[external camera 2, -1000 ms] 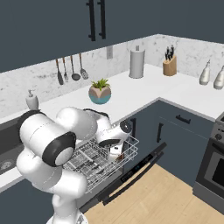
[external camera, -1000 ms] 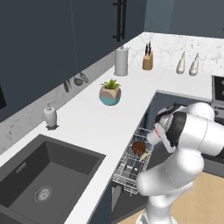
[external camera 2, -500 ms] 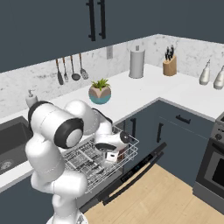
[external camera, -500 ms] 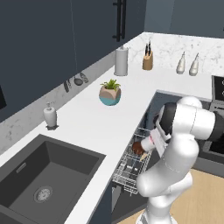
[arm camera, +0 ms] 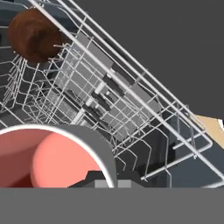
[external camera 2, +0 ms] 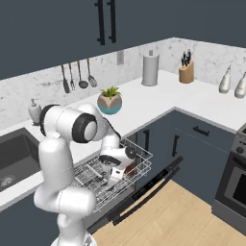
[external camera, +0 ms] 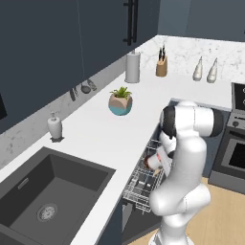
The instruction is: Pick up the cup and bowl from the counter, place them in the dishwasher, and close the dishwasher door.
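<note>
My gripper [external camera 2: 116,174] is shut on the rim of the salmon-red cup [external camera 2: 130,168], holding it low over the dishwasher's pulled-out white wire rack [external camera 2: 96,185]. In the hand view the cup [arm camera: 48,162] sits close at the lower left, its pale rim beside a dark fingertip [arm camera: 98,178]. The dark reddish-brown bowl [arm camera: 34,35] lies in the rack [arm camera: 131,96] further along. From the left base view the cup [external camera: 154,161] shows beside the arm, above the rack [external camera: 141,184]. The dishwasher door [external camera 2: 149,185] hangs open below the counter [external camera 2: 153,101].
A potted plant [external camera: 119,103], a soap dispenser [external camera: 55,128], a paper-towel roll [external camera: 132,67] and a knife block [external camera: 161,66] stand on the counter. The dark sink [external camera: 43,191] lies to the left. An oven [external camera 2: 230,187] is at the right, with wooden floor [external camera 2: 168,216] in front.
My arm has swung its elbow across, and the gripper with the cup has sunk lower and further over the rack. The bowl has stayed put.
</note>
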